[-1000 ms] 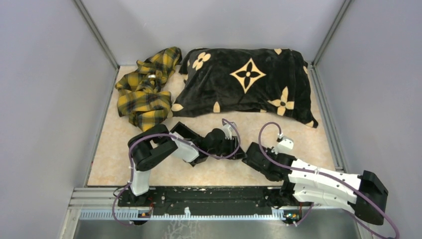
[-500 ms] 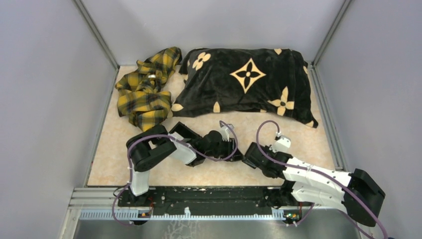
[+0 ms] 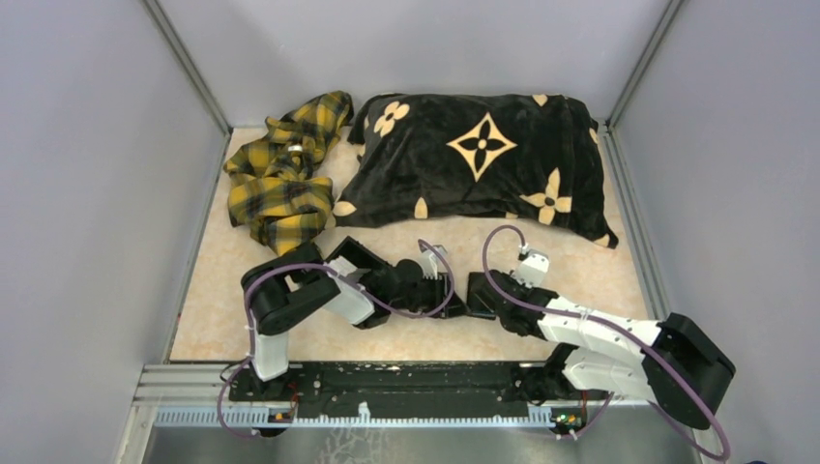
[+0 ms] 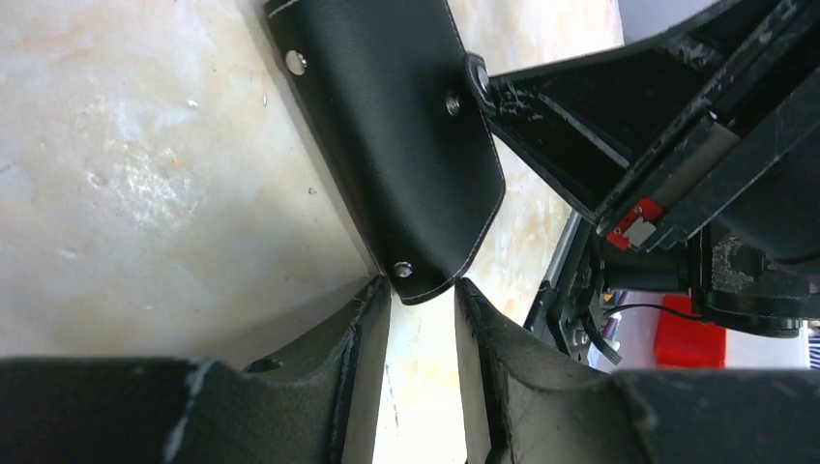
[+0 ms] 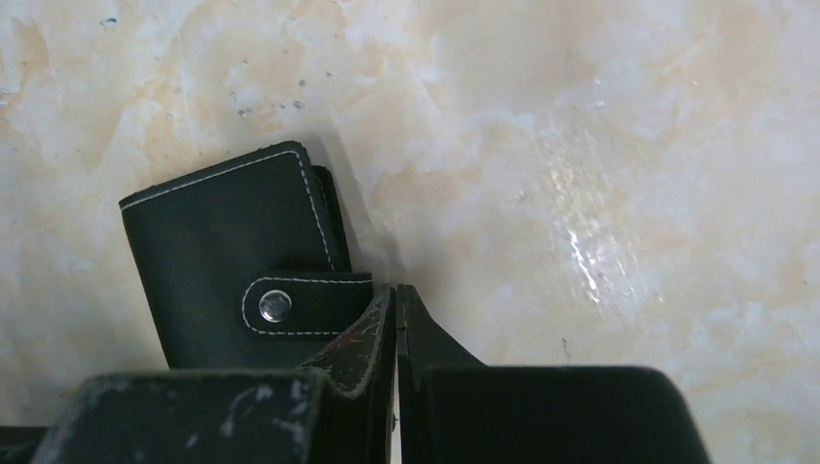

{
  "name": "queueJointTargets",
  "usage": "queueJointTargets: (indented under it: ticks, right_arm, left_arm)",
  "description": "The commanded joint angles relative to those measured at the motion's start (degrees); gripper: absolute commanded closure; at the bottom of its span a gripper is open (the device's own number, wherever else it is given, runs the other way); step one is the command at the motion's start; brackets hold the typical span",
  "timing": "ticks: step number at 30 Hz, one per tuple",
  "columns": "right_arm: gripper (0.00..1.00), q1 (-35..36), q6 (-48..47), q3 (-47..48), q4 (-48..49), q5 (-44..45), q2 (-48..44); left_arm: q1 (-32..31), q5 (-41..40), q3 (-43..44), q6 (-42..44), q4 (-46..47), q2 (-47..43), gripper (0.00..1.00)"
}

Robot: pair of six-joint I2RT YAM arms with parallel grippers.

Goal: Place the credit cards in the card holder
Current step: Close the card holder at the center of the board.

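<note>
The card holder [image 3: 480, 292] is a small black case, folded shut with a snap strap, lying on the table between my two grippers. In the left wrist view its corner [image 4: 416, 261] sits right at the tips of my left gripper [image 4: 423, 285], whose jaws stand a narrow gap apart. My right gripper [image 5: 396, 290] is shut and empty, its tips at the end of the holder's strap [image 5: 290, 304]. In the left wrist view the right gripper's fingers [image 4: 580, 116] touch the holder's far edge. No credit cards are in view.
A black pillow with cream flower shapes [image 3: 479, 159] lies across the back of the table. A crumpled yellow plaid cloth [image 3: 280, 179] lies at the back left. Grey walls close in both sides. The arms' base rail [image 3: 387, 387] runs along the near edge.
My right arm has swung left and its gripper has come up against the card holder. My left gripper has drawn back a little to the left, staying at the holder's corner.
</note>
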Motion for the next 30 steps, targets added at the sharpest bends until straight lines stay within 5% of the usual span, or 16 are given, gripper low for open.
queueJointTargets:
  ticks: [1,15,22,30]
  right_arm:
    - [1.0,-1.93,-6.86,1.97,6.15,-3.61,2.81]
    - [1.0,-3.33,-12.56,4.18,8.63,-5.24,5.56]
    - [0.77,-3.33,-12.91,7.28,-1.27,0.63,-1.36]
    - [0.68,-3.33,-17.37,14.57,-4.97,-0.62,0.41]
  left_arm:
    - [-0.52,-0.22,-5.04,0.59,-12.06,3.03,0.6]
    - [-1.58,-2.02,-7.61,-0.67,-12.74,-0.91,0.6]
    - [-1.58,-6.11,-8.54,-0.98,-15.83,-4.97,0.56]
    - [-1.17,-11.11,-2.9,2.27,-22.54,-5.82,0.52]
